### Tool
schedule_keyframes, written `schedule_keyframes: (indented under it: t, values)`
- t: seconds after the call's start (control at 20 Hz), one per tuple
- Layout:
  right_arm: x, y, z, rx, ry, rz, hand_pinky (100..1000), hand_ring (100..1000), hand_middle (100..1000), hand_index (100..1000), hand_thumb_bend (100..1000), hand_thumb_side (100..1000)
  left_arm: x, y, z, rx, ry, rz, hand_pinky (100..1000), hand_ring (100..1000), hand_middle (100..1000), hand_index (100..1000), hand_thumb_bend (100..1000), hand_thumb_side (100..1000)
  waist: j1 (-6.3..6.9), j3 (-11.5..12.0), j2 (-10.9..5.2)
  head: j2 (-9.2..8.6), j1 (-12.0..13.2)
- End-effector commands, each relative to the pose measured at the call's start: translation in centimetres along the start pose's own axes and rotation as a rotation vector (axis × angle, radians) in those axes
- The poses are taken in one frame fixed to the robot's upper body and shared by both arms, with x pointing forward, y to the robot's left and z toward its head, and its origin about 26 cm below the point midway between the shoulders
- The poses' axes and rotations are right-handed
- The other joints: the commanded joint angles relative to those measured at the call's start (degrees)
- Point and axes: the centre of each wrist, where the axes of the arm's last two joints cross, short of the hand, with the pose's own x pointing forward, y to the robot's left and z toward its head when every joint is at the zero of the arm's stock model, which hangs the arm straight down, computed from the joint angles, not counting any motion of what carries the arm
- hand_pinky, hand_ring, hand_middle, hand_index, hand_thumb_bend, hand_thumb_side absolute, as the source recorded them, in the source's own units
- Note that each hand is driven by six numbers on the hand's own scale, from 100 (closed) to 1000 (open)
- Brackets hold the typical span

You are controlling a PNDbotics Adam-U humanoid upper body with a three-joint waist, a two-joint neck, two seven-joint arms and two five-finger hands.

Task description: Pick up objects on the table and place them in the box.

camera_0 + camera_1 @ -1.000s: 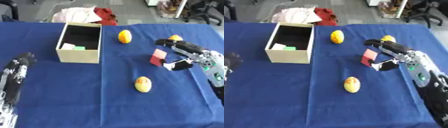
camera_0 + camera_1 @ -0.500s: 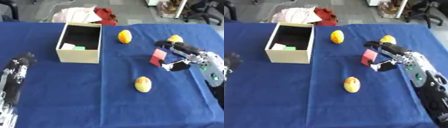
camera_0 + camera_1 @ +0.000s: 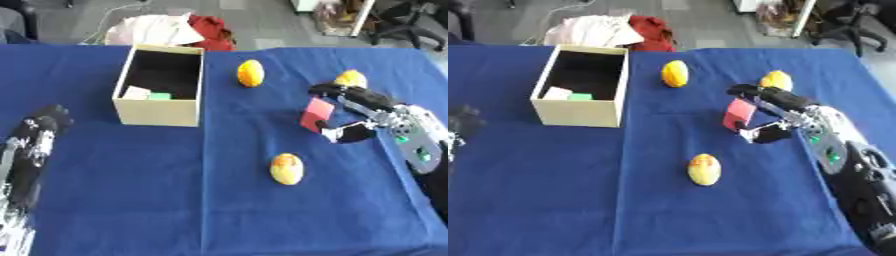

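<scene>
worktop [image 3: 175, 200]: blue cloth fills most of the frame; every object of the task rests on it
box [image 3: 160, 112]: open cardboard box, upper left of centre; inside, against its near wall, a pale piece [image 3: 135, 93] beside a green piece [image 3: 160, 96]; I judge these as items already placed, so the job looks partly done
right hand [image 3: 357, 114]: comes in from the right edge, at centre right; fingers above and thumb below are open around a red block; I judge this as the pick in progress, the carry to the box not yet made
left hand [image 3: 39, 131]: low at the left edge, idle; whether its fingers are curled or straight I cannot tell
red block [image 3: 315, 115]: tilted, between the right hand's fingers and thumb, right of centre and well apart from the box; whether it is clear of the cloth I cannot tell
yellow fruit, near [image 3: 287, 169]: lower centre, untouched
yellow fruit, far [image 3: 250, 73]: upper centre, just right of the box, untouched
yellow fruit, right [image 3: 351, 79]: upper right, just behind the right hand's fingers, untouched
left to do: red block plus three fruits, by my count
</scene>
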Motion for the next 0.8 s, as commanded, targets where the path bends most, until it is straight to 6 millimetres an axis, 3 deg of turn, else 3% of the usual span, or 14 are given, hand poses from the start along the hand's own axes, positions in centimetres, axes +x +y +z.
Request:
schedule_keyframes:
  t: [0.05,0.8]
  values:
    - [-0.39,-1.36,-0.10,-0.026,0.018,0.035,925,896,969,1000,100,318,0.62,0.35,-0.27,-0.006,-0.024,-0.008,884,784,757,826,100,653,0.17,0.10,-1.22,-0.18,-0.01]
    - [-0.92,-0.86,-0.59,-0.022,0.064,0.051,928,903,968,1000,100,313,0.64,0.33,-0.28,-0.006,-0.026,-0.007,884,784,757,826,100,653,0.20,0.20,-1.08,-0.25,-0.03]
